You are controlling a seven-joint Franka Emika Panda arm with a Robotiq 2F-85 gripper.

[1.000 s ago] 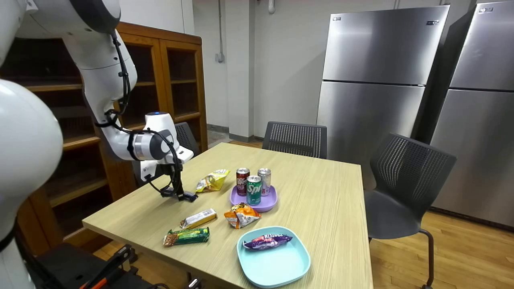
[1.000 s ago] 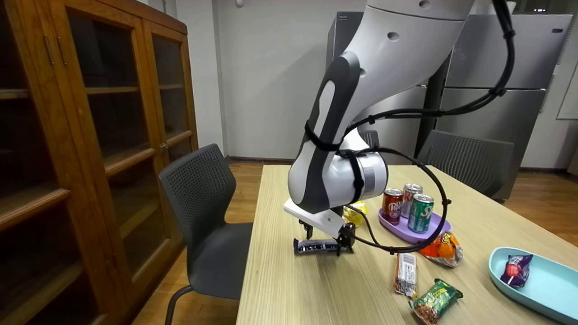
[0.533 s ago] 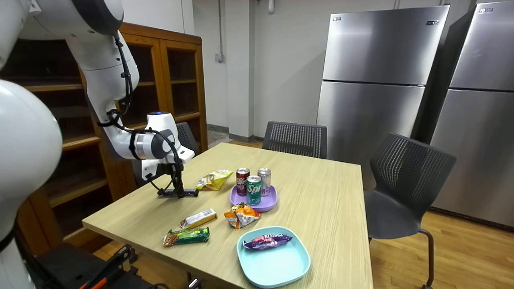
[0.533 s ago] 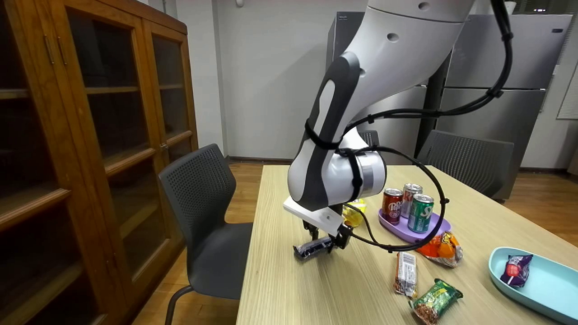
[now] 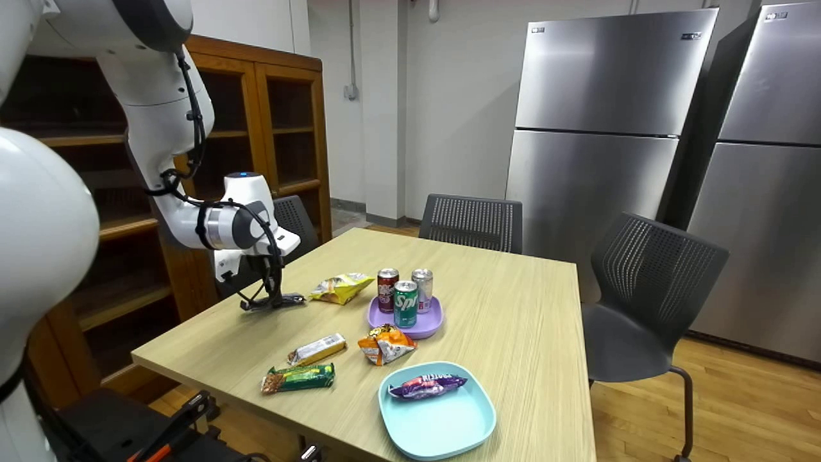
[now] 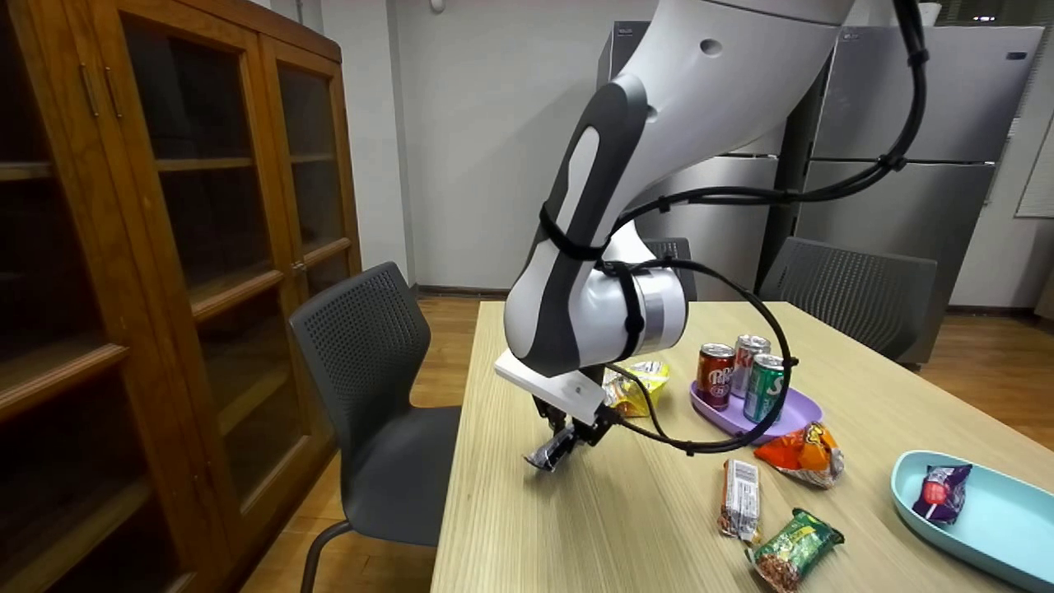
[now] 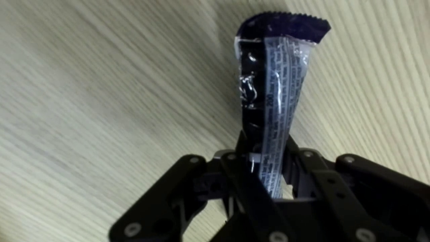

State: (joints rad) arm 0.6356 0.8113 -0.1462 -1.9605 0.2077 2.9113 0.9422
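Note:
A dark-wrapped bar (image 7: 275, 84) with a pale printed strip and a purple crimped end lies lengthwise between my fingers in the wrist view. Both fingers press its sides, so my gripper (image 7: 263, 144) is shut on it. In an exterior view the bar (image 6: 550, 450) tilts beneath the gripper (image 6: 574, 424), seemingly just off the table. Another exterior view has the bar's end (image 5: 295, 298) poking out past the dark fingers. Close beside it rests a yellow snack bag (image 5: 342, 288). The bar's middle is partly covered by the fingers.
On the table (image 5: 500, 308) stand a purple tray (image 5: 426, 330) with three cans, an orange bag (image 5: 386, 344), a tan bar (image 5: 317, 350) and a green packet (image 5: 298, 378). A light-blue tray (image 5: 442, 436) holds a purple packet (image 5: 426, 386). Chairs surround the table.
The jaws have closed on the bar, which has swung round in the process. Gripper and bar have shifted left in both exterior views. The yellow bag has moved a little.

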